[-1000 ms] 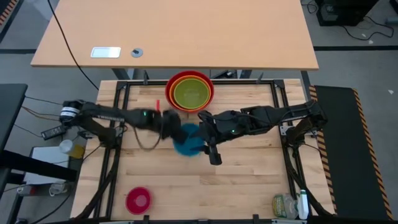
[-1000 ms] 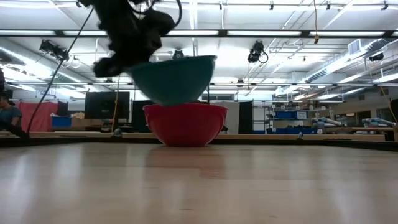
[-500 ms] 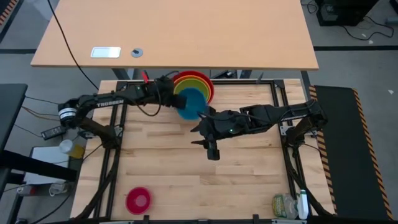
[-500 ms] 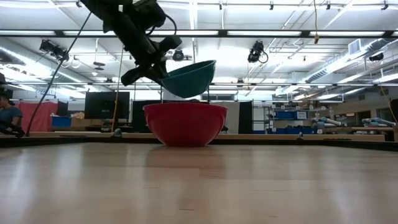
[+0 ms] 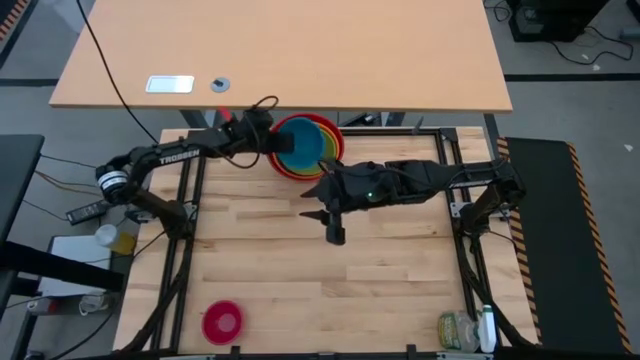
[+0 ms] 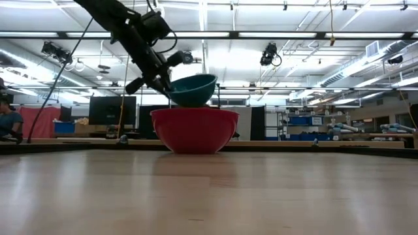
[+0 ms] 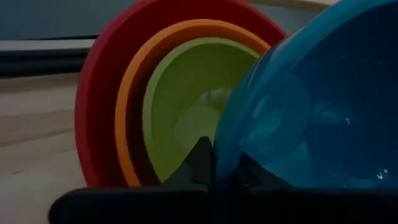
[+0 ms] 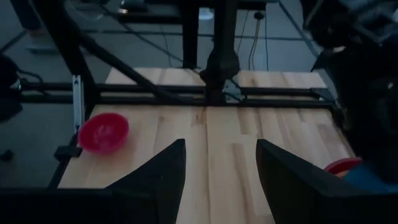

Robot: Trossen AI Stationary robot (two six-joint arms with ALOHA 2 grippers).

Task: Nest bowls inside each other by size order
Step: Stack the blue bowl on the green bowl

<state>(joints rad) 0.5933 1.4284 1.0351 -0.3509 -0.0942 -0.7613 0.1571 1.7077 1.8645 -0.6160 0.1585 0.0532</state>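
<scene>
The red bowl [image 5: 335, 145] stands at the table's far middle, with the orange bowl [image 7: 127, 112] and the lime green bowl [image 7: 180, 106] nested in it. My left gripper [image 5: 268, 140] is shut on the blue bowl [image 5: 302, 150], which hangs tilted over that stack. In the low view the blue bowl [image 6: 191, 90] has its bottom at about the level of the red bowl's rim [image 6: 194, 111]. The pink bowl [image 5: 222, 322] rests on its base near the table's near left corner. My right gripper [image 5: 334, 236] is open and empty at the table's middle. My left gripper pinches the blue bowl's rim [image 7: 219, 152] on the side toward the table's left. One finger [image 7: 200, 158] is outside the wall, the other inside. The fingers come slanting down from the left. The bowl is lifted clear and tilted, its open side up.
A long wooden desk [image 5: 280, 50] stands beyond the table's far edge. Bottles [image 5: 465, 330] stand at the near right corner. The pink bowl also shows in the right wrist view [image 8: 102, 132]. Bare wood [image 5: 330, 290] lies across the table's near half.
My left gripper has carried the blue bowl from the table's middle toward the far edge, over the nested stack, and holds it close to the stack. My right gripper has drawn back a little toward the far edge, still open.
</scene>
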